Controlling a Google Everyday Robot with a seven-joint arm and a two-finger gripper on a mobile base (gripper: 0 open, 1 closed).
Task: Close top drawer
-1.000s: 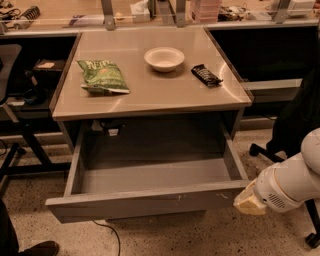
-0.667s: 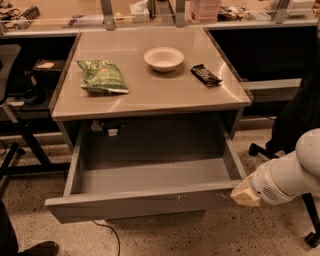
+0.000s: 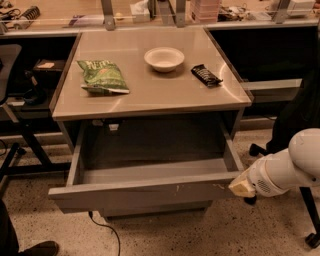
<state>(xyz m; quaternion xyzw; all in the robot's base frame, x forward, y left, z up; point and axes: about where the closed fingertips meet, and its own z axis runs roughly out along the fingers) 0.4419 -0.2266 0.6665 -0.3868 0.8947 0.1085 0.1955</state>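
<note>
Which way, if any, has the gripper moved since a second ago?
Yes: the gripper has moved left and slightly away from the camera, toward the right front corner of the top drawer.

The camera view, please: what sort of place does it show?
Probably an office or lab: a cabinet with its top drawer open, cluttered desks behind, chair casters on the floor. The gripper sits at the drawer's right front corner.

One top drawer (image 3: 135, 193), one gripper (image 3: 241, 187) beside, one bowl (image 3: 164, 58).
</note>
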